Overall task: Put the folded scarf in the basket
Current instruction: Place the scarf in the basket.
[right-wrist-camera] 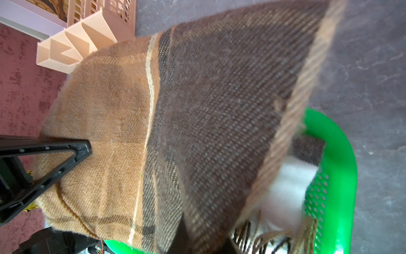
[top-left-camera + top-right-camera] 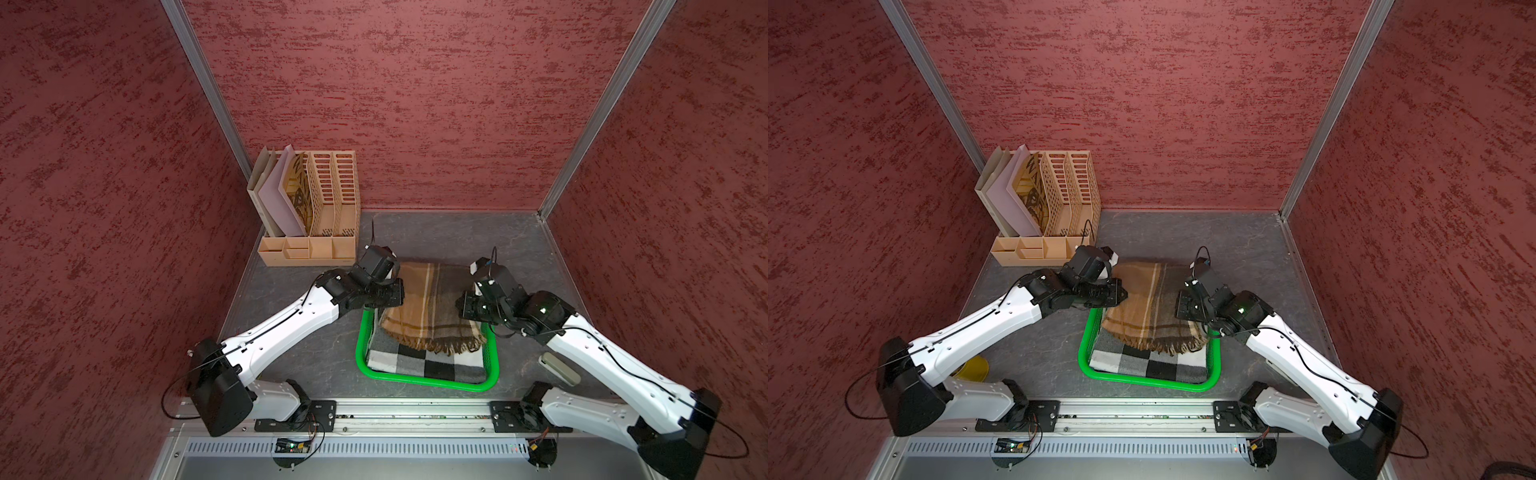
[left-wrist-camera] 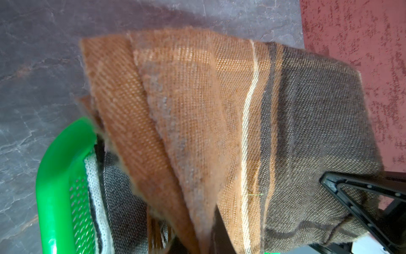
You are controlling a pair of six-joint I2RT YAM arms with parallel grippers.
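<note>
Holding folded scarf (image 2: 428, 307) betw. L gripper (image 2: 397, 293) and R gripper (image 2: 462, 308), both clamped on opposite side edges, prob. to keep fold flat. Scarf hangs above far half of basket (image 2: 415, 380), fringe over checked cloth (image 2: 428, 363) inside; not yet released.

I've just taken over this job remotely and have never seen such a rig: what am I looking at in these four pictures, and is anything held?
Two white robot arms work over a grey table. Both top views look down from two overhead cameras. The other two pictures come from cameras on the arms' wrists, so they show the cloth close up. On the table stand a tan file organiser and a green basket, which already holds a checked cloth. The left gripper and right gripper are each shut on one side of the folded brown scarf, holding it between them, lifted and partly over the basket.
</note>
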